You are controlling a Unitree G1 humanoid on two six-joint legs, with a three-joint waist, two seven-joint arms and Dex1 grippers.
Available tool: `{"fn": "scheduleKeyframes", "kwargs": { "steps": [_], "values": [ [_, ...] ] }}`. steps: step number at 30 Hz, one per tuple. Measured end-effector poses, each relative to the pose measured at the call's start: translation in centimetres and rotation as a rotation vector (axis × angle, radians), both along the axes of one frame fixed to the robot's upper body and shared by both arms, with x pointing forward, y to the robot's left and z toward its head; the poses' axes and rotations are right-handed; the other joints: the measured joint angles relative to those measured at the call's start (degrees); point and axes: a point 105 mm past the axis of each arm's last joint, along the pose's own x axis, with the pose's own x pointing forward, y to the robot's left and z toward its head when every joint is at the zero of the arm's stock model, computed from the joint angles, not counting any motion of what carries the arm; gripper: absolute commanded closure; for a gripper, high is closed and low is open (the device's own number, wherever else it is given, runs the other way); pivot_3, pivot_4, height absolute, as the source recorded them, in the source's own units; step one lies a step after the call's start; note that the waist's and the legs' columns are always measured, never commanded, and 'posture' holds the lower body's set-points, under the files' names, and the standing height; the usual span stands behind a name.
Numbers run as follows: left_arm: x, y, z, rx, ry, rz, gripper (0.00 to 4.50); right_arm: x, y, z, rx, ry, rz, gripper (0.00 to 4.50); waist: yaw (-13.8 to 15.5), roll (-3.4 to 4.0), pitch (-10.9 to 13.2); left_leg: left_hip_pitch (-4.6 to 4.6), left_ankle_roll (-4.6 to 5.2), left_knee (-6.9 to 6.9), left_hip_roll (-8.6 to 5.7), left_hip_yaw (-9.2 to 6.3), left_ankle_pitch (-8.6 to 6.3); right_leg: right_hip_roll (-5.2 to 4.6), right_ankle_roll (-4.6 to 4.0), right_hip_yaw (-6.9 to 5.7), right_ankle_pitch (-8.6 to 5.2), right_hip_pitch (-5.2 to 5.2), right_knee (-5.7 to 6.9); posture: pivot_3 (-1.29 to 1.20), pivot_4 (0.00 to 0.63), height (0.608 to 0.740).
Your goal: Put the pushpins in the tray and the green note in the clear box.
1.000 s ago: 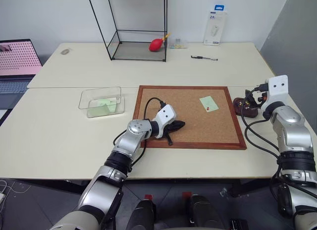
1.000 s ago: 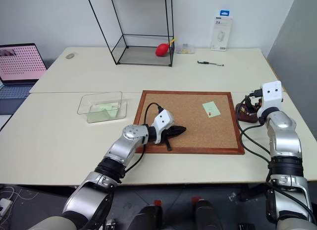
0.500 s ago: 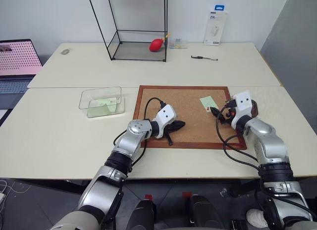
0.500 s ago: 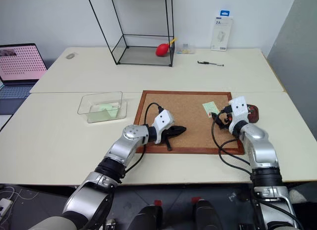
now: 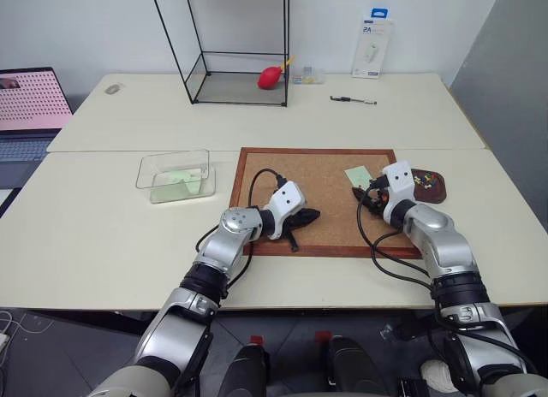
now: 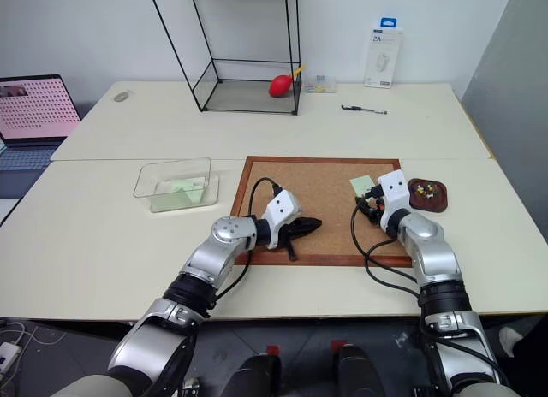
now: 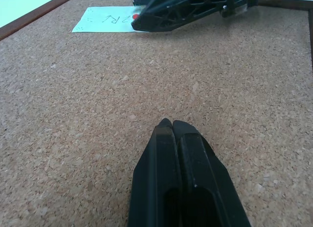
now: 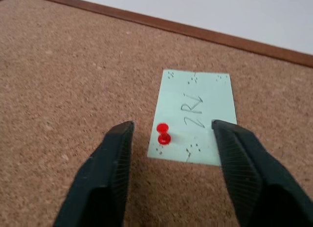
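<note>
Right gripper [image 8: 171,139]: held low over the cork board [image 5: 325,230], just short of the green note [image 8: 195,115]; its two fingers [image 8: 110,158] are spread apart, with the red pin between them, and nothing is clamped.
Left gripper [image 7: 172,126]: laid on the cork board near its front left part; its fingers are pressed together with nothing between them.
Red pin [image 8: 163,134]: stuck upright through the note near one corner, fixing the note to the board.
Green note: flat on the board's far right part, handwriting seen on it; a second pale green slip [image 5: 178,180] is seen inside the clear box.
Clear box [image 5: 174,174]: set on the table [image 5: 86,234], to the left of the board and apart from it.
Tray [image 5: 427,184]: set on the table just beside the board's right edge, small coloured pins seen inside; nearly touched by the right wrist.
Dark pin: cannot be told from these views.
Wire case [image 5: 235,46]: at the table's far side, a red object [image 5: 271,76] at its right corner.
</note>
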Motion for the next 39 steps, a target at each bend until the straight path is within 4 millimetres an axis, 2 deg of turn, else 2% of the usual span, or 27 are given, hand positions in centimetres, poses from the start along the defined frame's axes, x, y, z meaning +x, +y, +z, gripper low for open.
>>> {"fn": "scheduleKeyframes", "kwargs": {
  "steps": [4, 10, 19, 25, 33, 39],
  "values": [
    [0.0, 0.0, 0.0, 0.0, 0.0, 0.001, 4.5, 0.0, 0.0, 0.1, 0.0, -0.01, 0.003, 3.49, -0.01, 0.0, 0.0, 0.0, 0.0, 0.0, 0.0, 0.0, 0.0, 0.0, 0.0, 0.0, 0.0, 0.0, 0.0, 0.0, 0.15, 0.74],
    [0.0, 0.0, -0.1, 0.001, 0.001, 0.002, 4.5, -0.1, 0.5, 0.1, -0.002, -0.007, 0.028, 4.48, 0.0, 0.0, 0.0, -0.01, 0.0, 0.0, -0.01, 0.0, 0.0, 0.0, 0.0, 0.0, 0.0, 0.0, 0.0, 0.0, 0.15, 0.74],
    [0.0, 0.0, -0.1, 0.003, 0.002, 0.002, 4.5, -0.3, 0.6, 0.5, -0.006, -0.012, 0.04, 4.48, 0.02, 0.0, 0.0, -0.03, 0.0, 0.0, -0.01, -0.01, 0.0, 0.0, 0.0, -0.01, 0.0, -0.01, 0.0, 0.0, 0.15, 0.74],
    [0.0, 0.0, -0.1, 0.005, 0.002, 0.005, 4.5, -0.9, 1.9, 4.2, -0.003, -0.137, 0.123, 4.48, 0.0, 0.0, -0.01, -0.02, 0.0, 0.01, -0.01, -0.02, 0.0, 0.0, 0.0, -0.02, 0.0, 0.0, -0.01, 0.0, 0.15, 0.74],
    [0.3, -0.2, 0.1, -0.047, 0.048, 0.034, 4.5, -1.9, 1.8, 5.5, -0.054, -0.183, 0.172, 4.48, 0.09, -0.01, -0.01, -0.04, 0.0, 0.03, -0.02, -0.03, 0.0, -0.01, 0.02, -0.03, 0.01, 0.0, 0.0, 0.0, 0.15, 0.74],
    [0.7, 0.3, 1.2, -0.139, 0.117, 0.084, 3.45, -2.6, 2.3, 5.6, -0.113, -0.204, 0.221, 4.5, -0.04, -0.09, 0.09, -0.1, 0.0, 0.04, 0.01, -0.04, 0.0, 0.01, 0.03, -0.04, 0.02, -0.09, 0.02, 0.0, 0.15, 0.74]
  ]
}}
